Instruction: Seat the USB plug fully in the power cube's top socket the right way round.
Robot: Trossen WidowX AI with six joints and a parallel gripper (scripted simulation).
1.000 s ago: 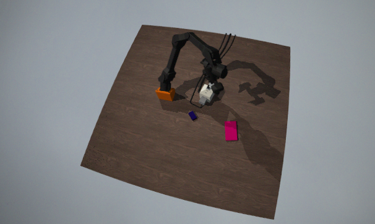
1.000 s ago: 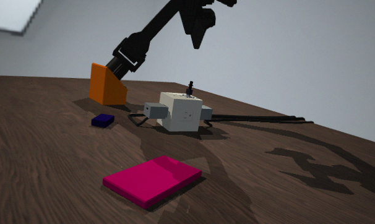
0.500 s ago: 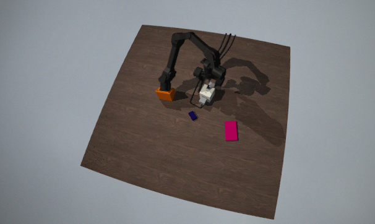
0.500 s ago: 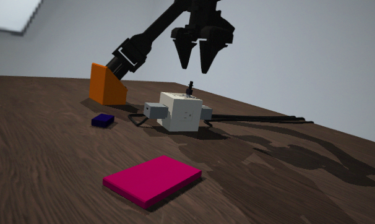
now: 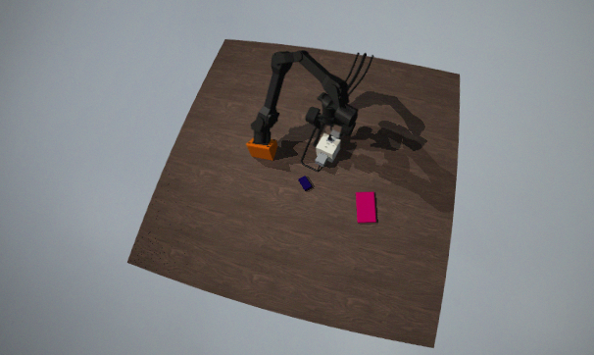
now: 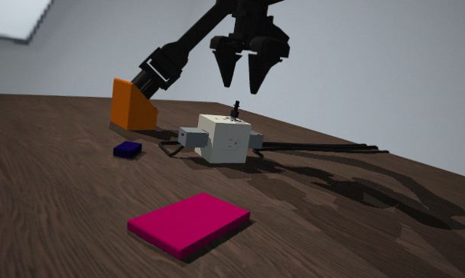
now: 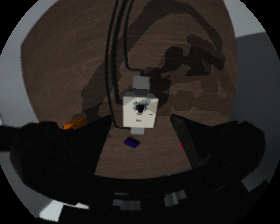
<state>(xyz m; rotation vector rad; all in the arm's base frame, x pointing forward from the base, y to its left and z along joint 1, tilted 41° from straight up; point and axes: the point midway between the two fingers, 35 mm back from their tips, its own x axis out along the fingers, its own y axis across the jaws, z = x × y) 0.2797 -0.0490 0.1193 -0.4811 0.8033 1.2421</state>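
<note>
The white power cube (image 5: 326, 149) (image 6: 229, 147) (image 7: 132, 120) stands on the table. The black USB plug (image 5: 330, 138) (image 6: 235, 109) (image 7: 140, 108) stands upright out of its top face, its thin end up. Which way round it sits and how deep it is in the socket are too small to tell. My gripper (image 6: 240, 90) (image 7: 141, 117) is open and empty, pointing down above the plug. In the exterior view the fingertips are a little higher than the plug's top, one to each side. In the wrist view the plug shows between the fingers, slightly beyond the tips.
Grey adapters (image 6: 193, 137) (image 6: 255, 140) (image 7: 141, 82) stick out of two opposite sides of the cube, with black cables (image 6: 316, 146) (image 7: 111, 60) on the table. A navy block (image 5: 305, 183) (image 6: 127, 149), a pink slab (image 5: 366, 207) (image 6: 189, 224) and the orange arm base (image 5: 263, 151) (image 6: 120, 104) stand around.
</note>
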